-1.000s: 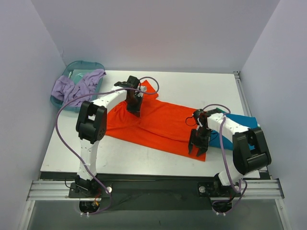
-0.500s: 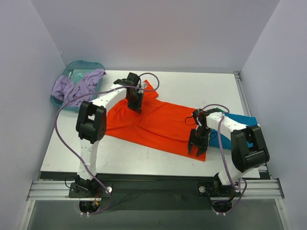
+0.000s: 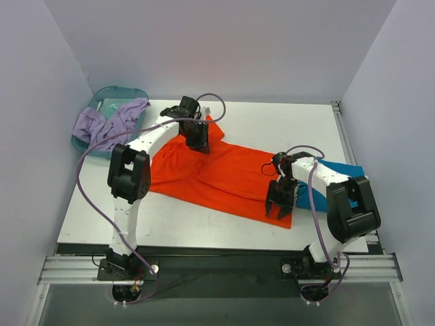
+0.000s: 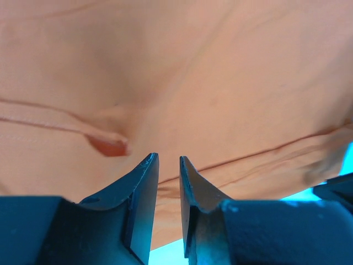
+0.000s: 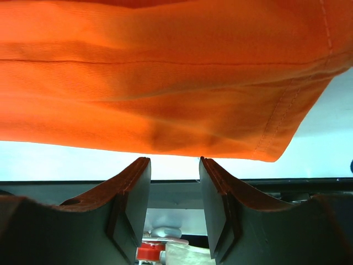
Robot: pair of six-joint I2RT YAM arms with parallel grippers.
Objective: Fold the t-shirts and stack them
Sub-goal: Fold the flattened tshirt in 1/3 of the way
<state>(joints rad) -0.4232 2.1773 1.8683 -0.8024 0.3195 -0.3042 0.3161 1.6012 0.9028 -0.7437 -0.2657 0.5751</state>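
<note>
A bright orange-red t-shirt (image 3: 231, 176) lies spread and creased across the middle of the table. My left gripper (image 3: 200, 144) hovers over its far left part, jaws a narrow gap apart with no cloth between them. In the left wrist view the shirt (image 4: 220, 83) fills the frame beyond the left gripper (image 4: 167, 160). My right gripper (image 3: 277, 209) is at the shirt's near right corner. In the right wrist view it (image 5: 174, 160) stands open and empty just short of the hem (image 5: 165, 66). A folded teal-blue t-shirt (image 3: 343, 173) lies at the right, partly under the right arm.
A translucent teal basin (image 3: 119, 90) stands at the table's far left corner with lavender cloth (image 3: 109, 122) draped over its rim. The white table (image 3: 285, 125) shows behind the shirt. The right arm's base rail runs along the near edge.
My left gripper has moved toward the far right over the shirt, and its jaws have parted from shut to a narrow gap. The right gripper has barely moved.
</note>
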